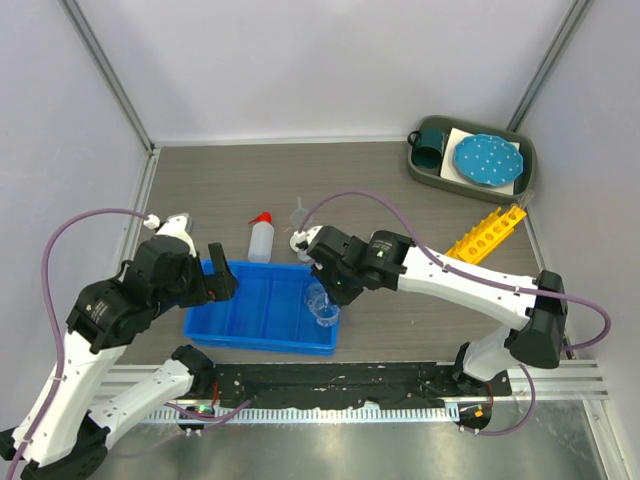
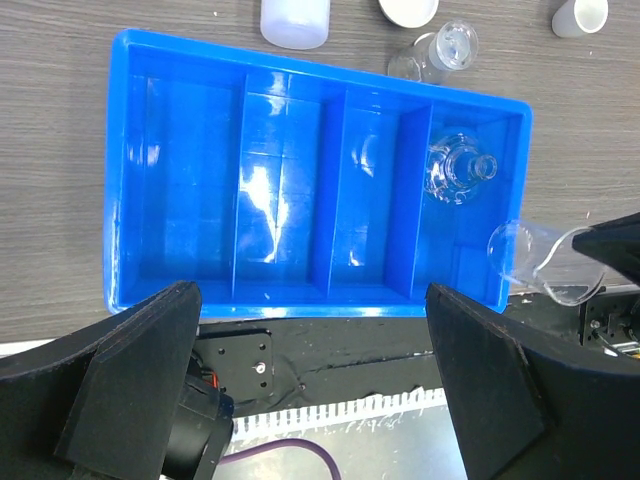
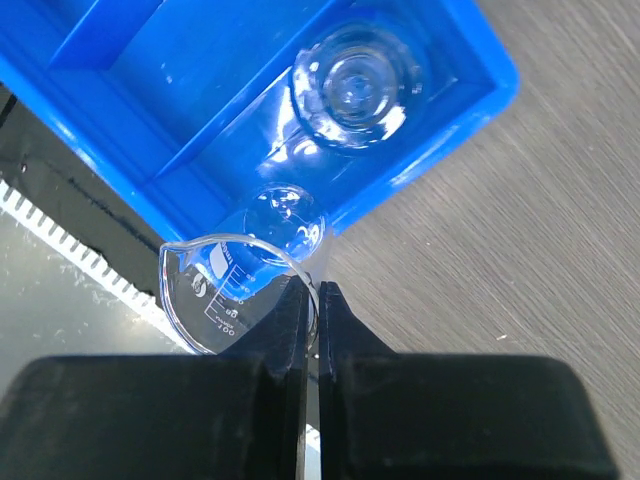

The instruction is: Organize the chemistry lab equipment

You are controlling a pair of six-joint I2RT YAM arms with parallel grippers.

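A blue divided tray [image 1: 250,300] lies near the front edge. A clear flask [image 2: 458,170] stands in its rightmost compartment and also shows in the right wrist view [image 3: 355,85]. My right gripper [image 3: 312,290] is shut on the rim of a small clear beaker [image 3: 225,290], held tilted over the tray's near right corner [image 2: 545,262]. My left gripper [image 2: 310,400] is open and empty over the tray's near left edge. The white squeeze bottle [image 1: 260,240] stands just behind the tray. Another clear beaker [image 2: 435,55] and two white dishes [image 2: 408,10] sit behind the tray. The yellow rack [image 1: 485,232] lies at the right.
A grey-green bin [image 1: 425,172] at the back right holds a teal mug [image 1: 432,145] and a blue dotted plate [image 1: 487,160]. A black rail [image 1: 330,380] runs along the near edge. Grey walls close in the left, back and right.
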